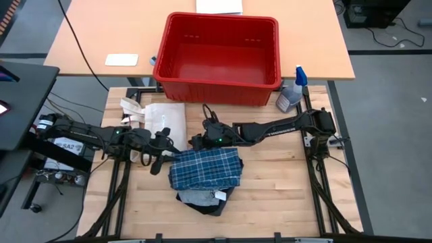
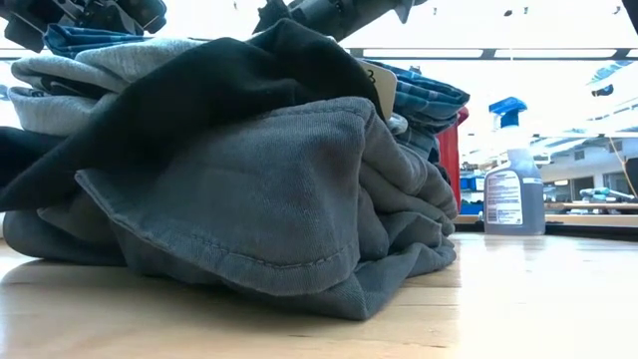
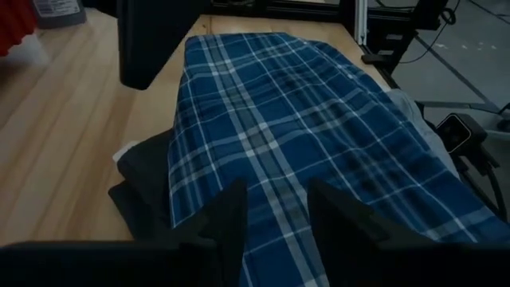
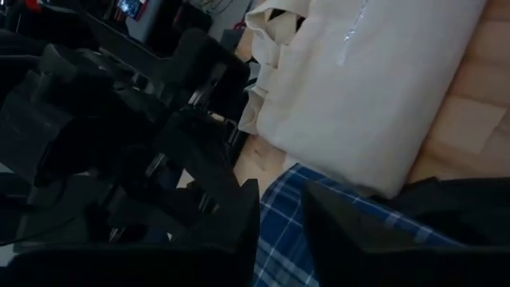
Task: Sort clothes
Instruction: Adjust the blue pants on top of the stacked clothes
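Hovering open: both grippers (image 1: 159, 154) (image 1: 196, 142) by plaid piece (image 1: 206, 167)

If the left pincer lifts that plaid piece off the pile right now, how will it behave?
Probably floppy: the plaid piece lies draped and creased over the grey shorts, so it should sag from the left pincer. It looks thin and light. It may drag the clothes beneath, since it lies right on them.

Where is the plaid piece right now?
In the high view the plaid piece tops the clothes pile at table centre, just below the tote bag, between both grippers.
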Controlling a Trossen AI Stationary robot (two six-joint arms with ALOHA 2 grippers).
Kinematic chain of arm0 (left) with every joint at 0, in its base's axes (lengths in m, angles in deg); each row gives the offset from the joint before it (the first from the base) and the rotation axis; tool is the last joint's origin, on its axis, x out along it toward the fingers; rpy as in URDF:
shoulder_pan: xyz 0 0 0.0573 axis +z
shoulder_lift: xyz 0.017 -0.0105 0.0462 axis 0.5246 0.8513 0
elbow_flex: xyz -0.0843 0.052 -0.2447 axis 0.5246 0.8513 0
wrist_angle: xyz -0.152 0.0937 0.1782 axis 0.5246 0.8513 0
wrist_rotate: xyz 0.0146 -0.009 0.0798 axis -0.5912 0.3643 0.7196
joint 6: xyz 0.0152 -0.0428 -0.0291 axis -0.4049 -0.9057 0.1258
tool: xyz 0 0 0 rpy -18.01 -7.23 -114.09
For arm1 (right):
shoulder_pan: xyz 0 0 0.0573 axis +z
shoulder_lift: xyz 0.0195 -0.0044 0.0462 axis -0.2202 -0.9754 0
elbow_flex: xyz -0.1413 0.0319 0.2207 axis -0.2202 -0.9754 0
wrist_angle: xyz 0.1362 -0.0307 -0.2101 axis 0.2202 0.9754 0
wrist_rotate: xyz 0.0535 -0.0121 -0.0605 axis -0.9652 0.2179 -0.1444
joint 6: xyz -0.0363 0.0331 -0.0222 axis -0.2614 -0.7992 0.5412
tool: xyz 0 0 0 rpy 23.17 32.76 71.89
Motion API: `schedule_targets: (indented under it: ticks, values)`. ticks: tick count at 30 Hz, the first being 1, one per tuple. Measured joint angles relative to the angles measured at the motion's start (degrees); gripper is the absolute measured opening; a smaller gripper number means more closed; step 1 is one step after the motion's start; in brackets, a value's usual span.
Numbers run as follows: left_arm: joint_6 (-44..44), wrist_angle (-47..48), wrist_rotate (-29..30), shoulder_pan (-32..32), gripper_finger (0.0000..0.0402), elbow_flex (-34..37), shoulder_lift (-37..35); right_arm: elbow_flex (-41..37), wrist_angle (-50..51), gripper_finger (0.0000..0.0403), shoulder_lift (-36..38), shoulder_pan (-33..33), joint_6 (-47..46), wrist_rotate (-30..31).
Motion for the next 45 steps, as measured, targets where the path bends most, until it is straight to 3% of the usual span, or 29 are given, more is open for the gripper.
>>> schedule_targets:
  ticks: [6, 14, 22, 27, 30, 35, 40, 45]
  values:
    - [-0.1, 0.0, 0.0, 0.0, 0.0137, 0.0, 0.0, 0.0, 0.1, 0.0089, -0.3, 1.1, 0.2, -0.4]
    - [-1.7, -1.9, 0.0, 0.0, 0.0137, 0.0, 3.7, 0.0, 0.0, 0.0086, -0.3, 1.0, 9.7, -3.4]
    - [-9.8, -7.0, 0.0, 0.0, 0.0137, 0.0, 9.3, 0.0, -2.7, 0.0086, -0.3, 0.4, 13.1, -15.8]
    - [-21.7, -11.5, -0.2, -0.1, 0.0137, 0.0, 9.7, 0.0, -2.0, 0.0086, 1.2, 2.1, 20.4, -20.5]
    - [-28.9, -17.9, -2.9, -0.4, 0.0137, 0.0, 9.6, 0.1, -2.0, 0.0086, 2.2, 3.8, 27.1, -19.6]
    - [-33.6, -29.0, -4.1, -1.6, 0.0137, -0.1, 9.6, 0.3, -1.5, 0.0086, 2.3, 6.3, 34.0, -16.2]
    - [-35.5, -35.5, -4.1, -2.8, 0.0137, -0.1, 9.5, 7.0, 2.2, 0.0086, 2.4, 8.5, 40.3, -12.2]
    - [-43.3, -37.4, -3.9, -3.8, 0.0137, -0.1, 9.5, 13.8, 13.3, 0.0084, 2.6, 9.4, 49.3, -5.9]
